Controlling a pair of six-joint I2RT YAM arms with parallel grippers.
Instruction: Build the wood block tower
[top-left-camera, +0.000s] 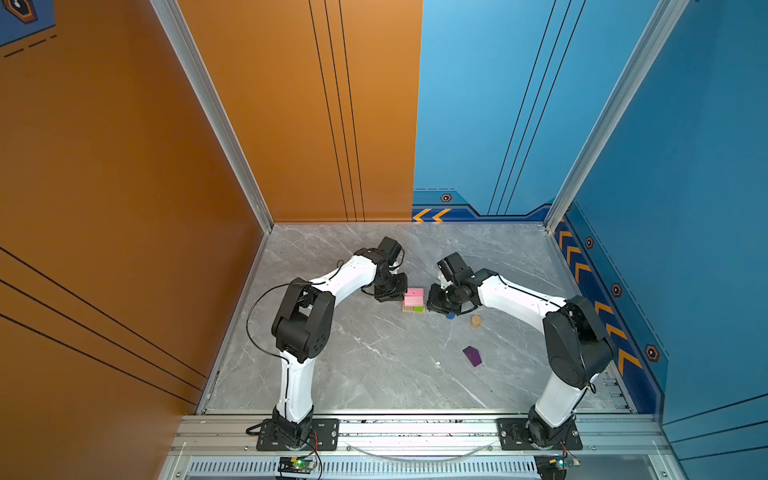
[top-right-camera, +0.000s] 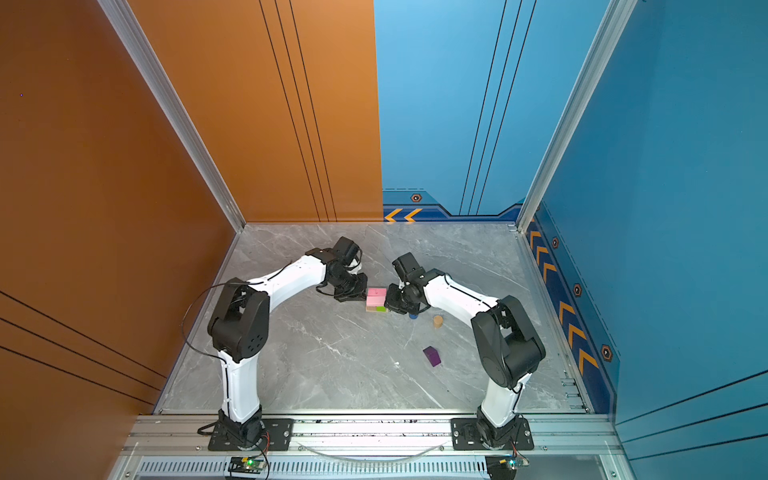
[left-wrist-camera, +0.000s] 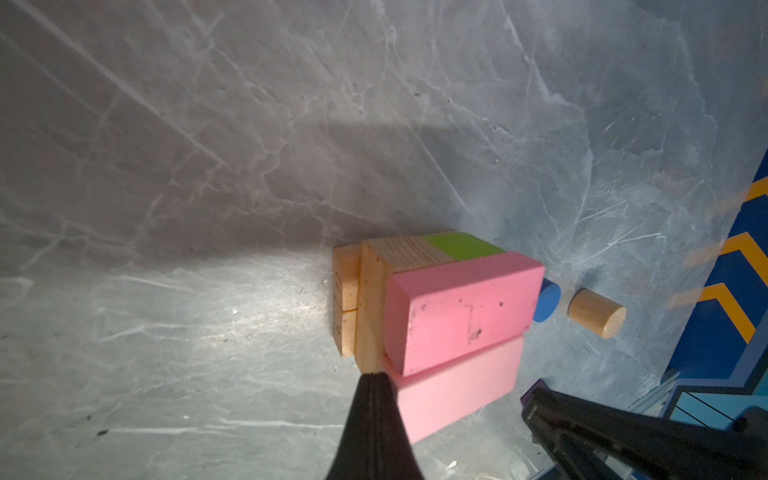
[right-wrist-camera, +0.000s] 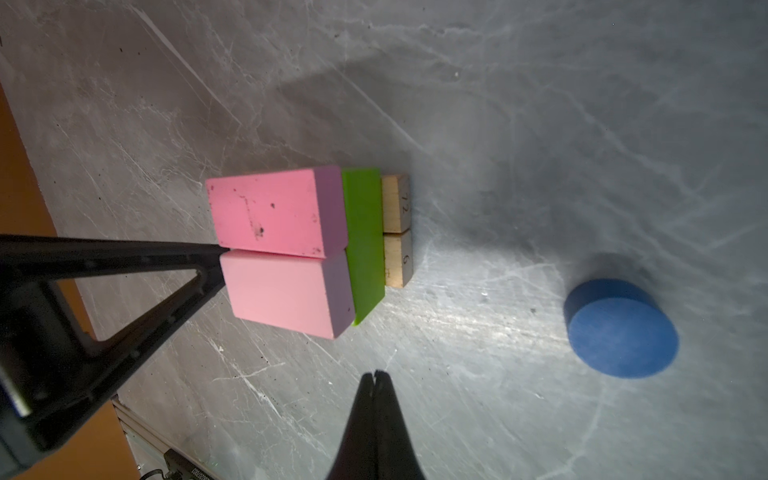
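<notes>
The wood block tower (top-left-camera: 413, 300) stands mid-table: tan bars (right-wrist-camera: 397, 203) at the bottom, a lime-green bar (right-wrist-camera: 365, 241) beside a tan bar (left-wrist-camera: 372, 307) above them, and two pink slabs (right-wrist-camera: 270, 212) side by side on top. My left gripper (left-wrist-camera: 372, 376) is shut, its tip against the tower's left side at the slabs' level. On the tower's right, my right gripper (right-wrist-camera: 376, 374) is shut and empty, just apart from it. A blue cylinder (top-left-camera: 451, 316), a tan cylinder (top-left-camera: 476, 321) and a purple peaked block (top-left-camera: 472, 356) lie loose on the table.
The grey marble table (top-left-camera: 374, 365) is walled in orange on the left and blue at the back and right. An aluminium rail (top-left-camera: 415, 428) carrying both arm bases runs along the front edge.
</notes>
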